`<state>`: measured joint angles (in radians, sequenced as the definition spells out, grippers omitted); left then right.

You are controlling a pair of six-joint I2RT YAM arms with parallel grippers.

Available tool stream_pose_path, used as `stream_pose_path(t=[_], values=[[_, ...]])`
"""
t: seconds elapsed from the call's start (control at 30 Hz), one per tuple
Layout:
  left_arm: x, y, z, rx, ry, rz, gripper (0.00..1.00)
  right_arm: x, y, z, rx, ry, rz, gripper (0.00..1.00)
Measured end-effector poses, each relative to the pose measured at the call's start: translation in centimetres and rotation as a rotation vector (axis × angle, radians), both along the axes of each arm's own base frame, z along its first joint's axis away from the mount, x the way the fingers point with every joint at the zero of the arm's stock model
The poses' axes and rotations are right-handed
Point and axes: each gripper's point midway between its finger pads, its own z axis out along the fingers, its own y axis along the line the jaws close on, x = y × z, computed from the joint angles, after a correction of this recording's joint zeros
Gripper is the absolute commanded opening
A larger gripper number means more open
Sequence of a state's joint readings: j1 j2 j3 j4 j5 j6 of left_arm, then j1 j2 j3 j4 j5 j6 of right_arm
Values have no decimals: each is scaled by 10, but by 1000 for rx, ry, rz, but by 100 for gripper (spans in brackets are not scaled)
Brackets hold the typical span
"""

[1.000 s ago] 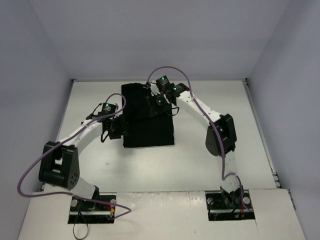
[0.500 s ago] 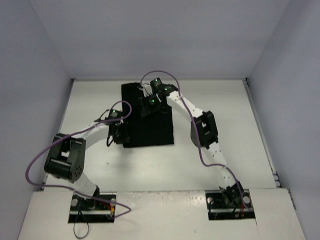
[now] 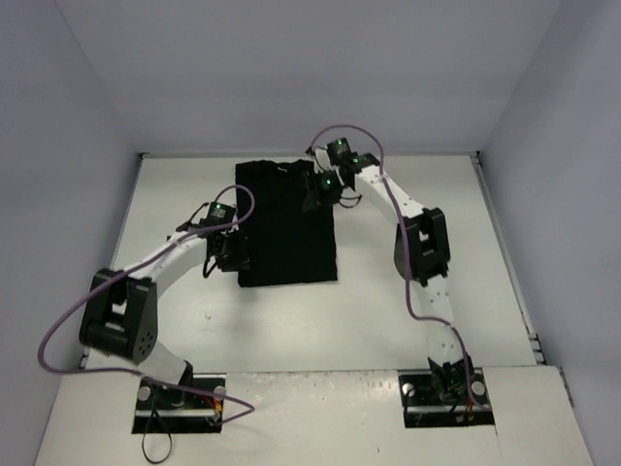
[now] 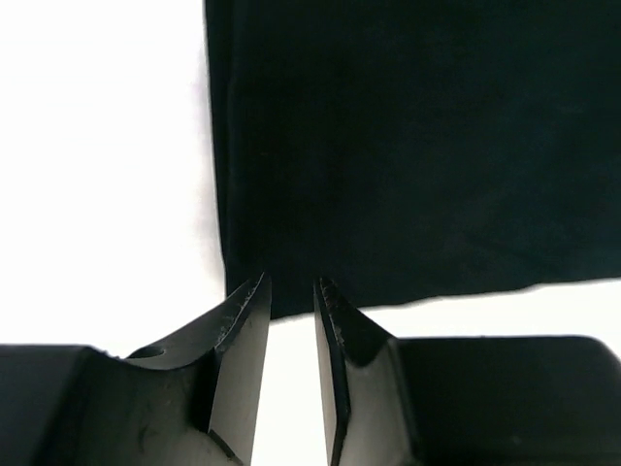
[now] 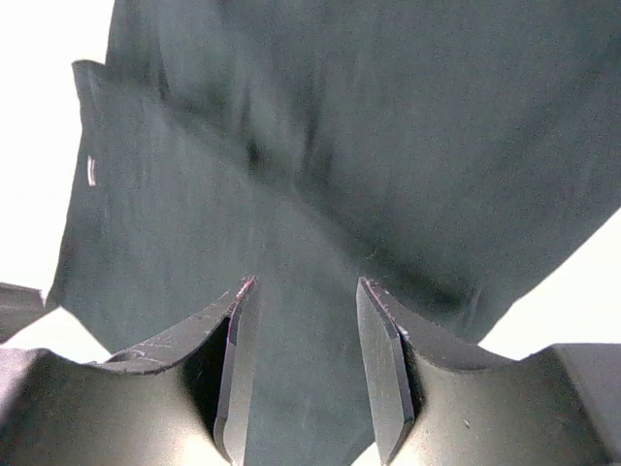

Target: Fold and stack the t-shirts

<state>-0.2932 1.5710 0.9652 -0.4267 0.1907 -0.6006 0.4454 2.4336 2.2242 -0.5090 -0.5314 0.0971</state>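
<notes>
One black t-shirt [image 3: 286, 233] lies flat on the white table [image 3: 291, 330] as a folded upright rectangle. My left gripper [image 3: 236, 260] sits at its left edge near the near left corner. In the left wrist view the left gripper [image 4: 290, 286] is slightly open and empty, with its tips just short of the shirt's corner [image 4: 408, 146]. My right gripper [image 3: 315, 197] hovers over the shirt's far right edge. In the right wrist view the right gripper [image 5: 306, 283] is open and empty above the cloth [image 5: 340, 146], which shows creases and a small pale mark [image 5: 90, 170].
Grey walls enclose the table on the left, back and right. The right arm's elbow [image 3: 425, 248] stands to the right of the shirt. The left arm's elbow [image 3: 116, 316] is near the left wall. Both arm bases sit at the near edge.
The right gripper has drawn back from the middle of the shirt to its far right edge. The shirt now lies as a flat rectangle. The left gripper has shifted slightly along the left edge.
</notes>
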Motion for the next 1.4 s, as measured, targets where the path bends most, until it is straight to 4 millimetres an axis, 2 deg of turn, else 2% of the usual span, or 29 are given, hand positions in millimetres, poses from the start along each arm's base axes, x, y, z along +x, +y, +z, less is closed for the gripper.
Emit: stream_pose_path(t=[0.07, 0.17, 0.2, 0.27, 0.33, 0.4, 0.53, 0.57, 0.6, 0.7, 0.77, 0.93, 1.1, 1.27, 1.33, 1.4], values=[[4, -2, 26, -14, -56, -24, 21, -28, -9, 6, -3, 47, 9, 41], [14, -10, 67, -70, -169, -66, 18, -76, -15, 30, 33, 89, 50, 40], [16, -12, 77, -89, -199, -83, 17, -89, -16, 38, 53, 90, 66, 40], [19, -18, 84, -127, -225, -118, 17, -117, -18, 50, 89, 99, 99, 39], [21, -24, 72, -153, -195, -143, 15, -139, -21, 52, 122, 120, 127, 39], [20, -28, 51, -170, -138, -158, 12, -155, -24, 42, 143, 152, 146, 38], [9, -30, -5, -189, 22, -161, 9, -186, -30, -6, 174, 269, 173, 38], [6, -30, -14, -204, 52, -157, 9, -193, -32, -19, 176, 302, 178, 38], [3, -31, -21, -222, 80, -152, 8, -200, -34, -31, 178, 334, 183, 38], [7, -25, -22, -263, 83, -118, 6, -216, -37, -57, 217, 405, 200, 38], [6, -24, -23, -283, 92, -102, 6, -222, -39, -60, 282, 441, 210, 38], [4, -23, -25, -314, 102, -60, 5, -219, -52, -61, 372, 446, 176, 37], [-6, -19, -24, -325, 104, -26, 6, -224, -69, -60, 340, 409, 109, 37], [-25, -5, -14, -248, 138, -20, 31, -216, -80, -54, 222, 316, 8, 39], [-25, 0, 4, -217, 116, -28, 39, -207, -82, -43, 173, 253, -43, 40], [-15, 4, 37, -193, 27, -33, 44, -196, -80, -22, 127, 170, -90, 41]])
